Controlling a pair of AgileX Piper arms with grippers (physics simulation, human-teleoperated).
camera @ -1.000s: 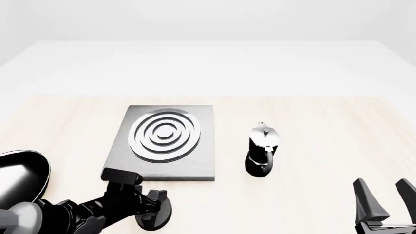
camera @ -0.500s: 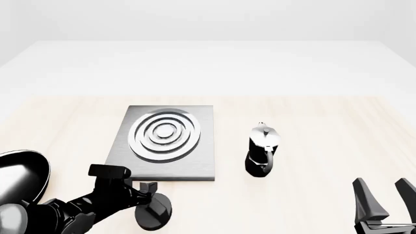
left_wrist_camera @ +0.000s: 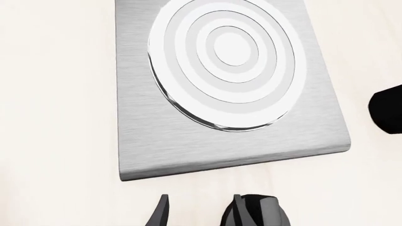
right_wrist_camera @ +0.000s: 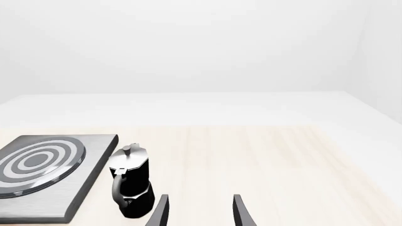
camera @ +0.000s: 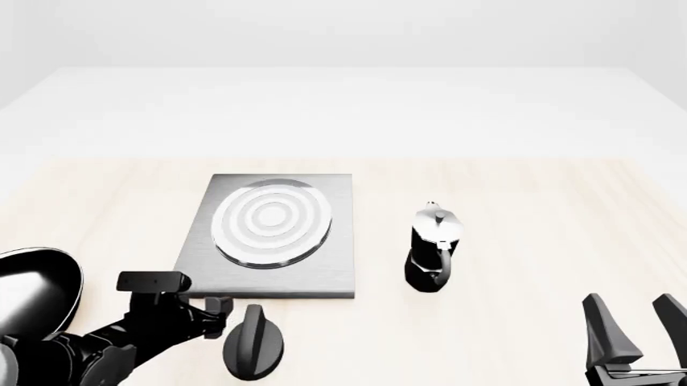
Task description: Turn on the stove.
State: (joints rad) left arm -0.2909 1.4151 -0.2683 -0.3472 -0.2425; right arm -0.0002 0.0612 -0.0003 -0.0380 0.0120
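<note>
The stove's grey metal plate [camera: 333, 241] lies left of the table's middle, and its ring burner [camera: 270, 221] looks pale white. The black oval knob [camera: 254, 344] sits just in front of the plate, its ridge pointing away from me. My left gripper [camera: 211, 312] is open and empty, just left of the knob and apart from it. In the left wrist view the open gripper [left_wrist_camera: 197, 213] has the knob [left_wrist_camera: 267, 214] beside one finger and the plate [left_wrist_camera: 135, 117] ahead. My right gripper [camera: 635, 328] is open and empty at the front right; it also shows in the right wrist view [right_wrist_camera: 197, 211].
A black-and-silver moka pot [camera: 434, 251] stands right of the plate, and it shows in the right wrist view [right_wrist_camera: 131, 186] beside the plate [right_wrist_camera: 88, 181]. A black frying pan [camera: 32, 289] lies at the front left, next to my left arm.
My left gripper has let go of the knob and drawn back to the left. The knob's ridge now points away from me. The burner rings have turned from grey to pale white.
</note>
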